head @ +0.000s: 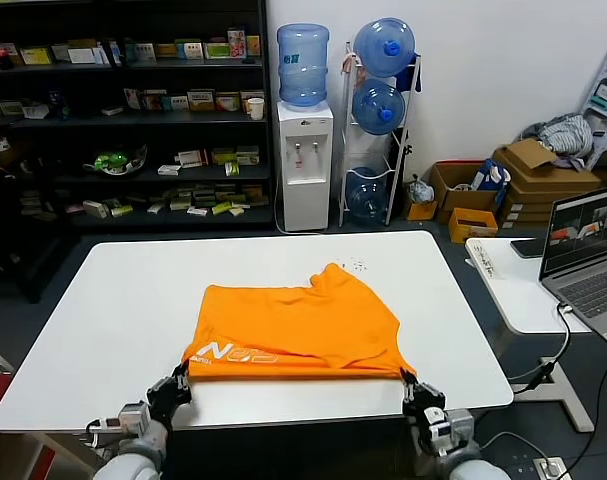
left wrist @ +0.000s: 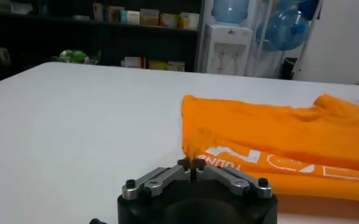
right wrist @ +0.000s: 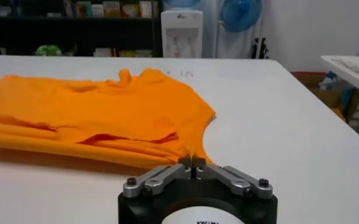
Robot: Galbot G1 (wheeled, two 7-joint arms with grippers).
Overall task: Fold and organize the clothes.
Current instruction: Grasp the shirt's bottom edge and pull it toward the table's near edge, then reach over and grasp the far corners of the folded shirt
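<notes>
The bright orange T-shirt lies folded on the white table, with white lettering along its near left edge. My left gripper is shut on the shirt's near left corner, also seen in the left wrist view, where the fabric rises from the jaws. My right gripper is shut on the near right corner, as the right wrist view shows with the shirt spreading away from it. Both grippers are at the table's near edge.
A second white desk with a laptop stands to the right. Behind the table are dark shelves of goods, a water dispenser, a rack of water bottles and cardboard boxes.
</notes>
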